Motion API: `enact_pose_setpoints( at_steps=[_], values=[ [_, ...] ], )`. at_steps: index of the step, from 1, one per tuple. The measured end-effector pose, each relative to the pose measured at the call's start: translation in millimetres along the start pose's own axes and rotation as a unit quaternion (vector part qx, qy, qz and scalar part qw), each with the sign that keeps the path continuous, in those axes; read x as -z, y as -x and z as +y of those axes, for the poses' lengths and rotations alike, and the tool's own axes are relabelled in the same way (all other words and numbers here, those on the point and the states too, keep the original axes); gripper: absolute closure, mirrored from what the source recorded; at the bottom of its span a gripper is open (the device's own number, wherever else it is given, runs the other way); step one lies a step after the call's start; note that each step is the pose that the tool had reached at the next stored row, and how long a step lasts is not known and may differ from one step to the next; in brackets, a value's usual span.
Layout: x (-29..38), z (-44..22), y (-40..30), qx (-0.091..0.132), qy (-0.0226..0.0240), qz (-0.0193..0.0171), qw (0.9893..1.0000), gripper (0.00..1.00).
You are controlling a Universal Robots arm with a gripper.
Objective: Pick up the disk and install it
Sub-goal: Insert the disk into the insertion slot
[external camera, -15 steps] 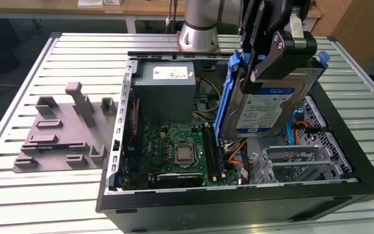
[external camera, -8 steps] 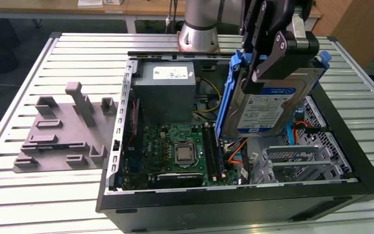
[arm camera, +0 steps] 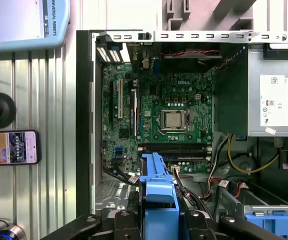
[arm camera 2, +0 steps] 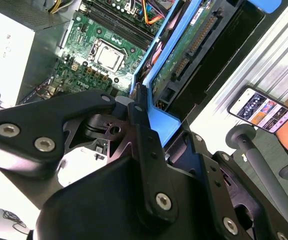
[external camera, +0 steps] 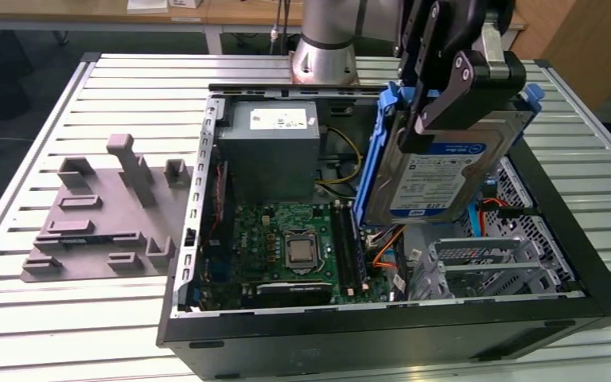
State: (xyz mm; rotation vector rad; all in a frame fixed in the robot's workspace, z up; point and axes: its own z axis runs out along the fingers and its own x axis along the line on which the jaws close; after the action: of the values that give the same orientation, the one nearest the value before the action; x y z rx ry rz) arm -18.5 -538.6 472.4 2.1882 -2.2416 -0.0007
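The disk (external camera: 438, 179), a silver hard drive with a white-and-blue label in a blue plastic bracket, hangs tilted on edge above the open computer case (external camera: 391, 326), over its right-hand bay in the exterior view. My gripper (external camera: 444, 131) is shut on the disk's upper end, with one black finger (external camera: 465, 83) across the front. In the second wrist view the fingers (arm camera 2: 139, 117) clamp the blue bracket (arm camera 2: 161, 122), and the green motherboard shows beside it in the case. The first wrist view shows the bracket (arm camera: 158, 195) sticking out from the gripper (arm camera: 156, 226) over the motherboard edge.
Inside the case lie the grey power-supply box (external camera: 268, 147), the motherboard (external camera: 289, 247), orange cables (external camera: 385, 239) and the grey drive cage (external camera: 486, 263). A grey fixture plate (external camera: 104, 215) sits at the exterior view's left on the slatted table. A phone (arm camera: 11, 147) lies beside the case.
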Motion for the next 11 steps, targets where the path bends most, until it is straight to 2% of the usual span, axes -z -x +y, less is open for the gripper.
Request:
enact_pose_setpoints(
  at_steps=[11],
  values=[
    [0.0, -2.8, 0.1, 0.0, 0.0, 0.0, 1.0, 0.64]
  ],
)
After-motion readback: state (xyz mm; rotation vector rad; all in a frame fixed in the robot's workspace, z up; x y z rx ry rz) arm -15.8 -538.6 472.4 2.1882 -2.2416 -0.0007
